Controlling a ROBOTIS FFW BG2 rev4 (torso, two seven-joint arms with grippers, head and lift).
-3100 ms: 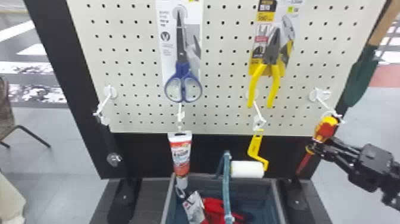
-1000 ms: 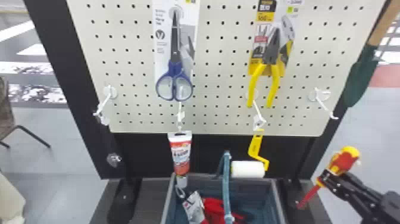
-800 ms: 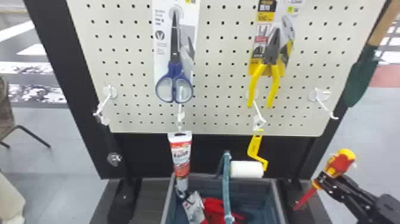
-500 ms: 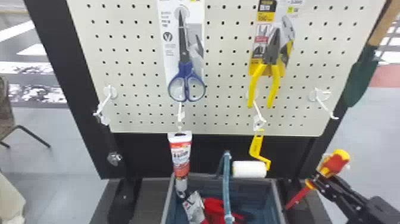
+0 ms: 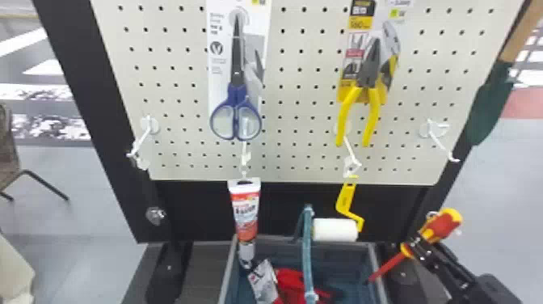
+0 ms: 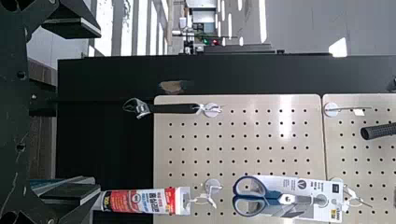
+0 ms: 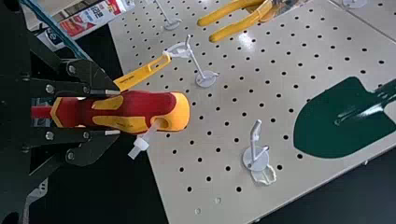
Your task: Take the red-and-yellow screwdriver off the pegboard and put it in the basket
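Observation:
In the head view my right gripper (image 5: 418, 248) is shut on the red-and-yellow screwdriver (image 5: 443, 224), held slanted with its handle up; its red shaft points down-left, the tip overlapping the right rim of the basket (image 5: 378, 267). In the right wrist view the right gripper (image 7: 112, 112) clasps the screwdriver's handle (image 7: 144, 109) from both sides, a clear plastic tie hanging from the handle's end. The pegboard (image 5: 283, 161) has a bare hook (image 5: 440, 143) at its lower right. The left gripper (image 6: 98, 112) stands wide open in the left wrist view, nothing between its fingers.
A blue handle (image 5: 308, 250) rises over the basket, which holds red items. In front of the board hang a tube (image 5: 245, 210) and a yellow-handled roller (image 5: 335, 229). Scissors (image 5: 235, 117), pliers (image 5: 368, 97) and a green trowel (image 5: 491, 105) hang higher.
The screwdriver was at the lower right hook; my right gripper has brought it off, down, and lately leftward toward the basket. The hanging scissors have swung from side to side.

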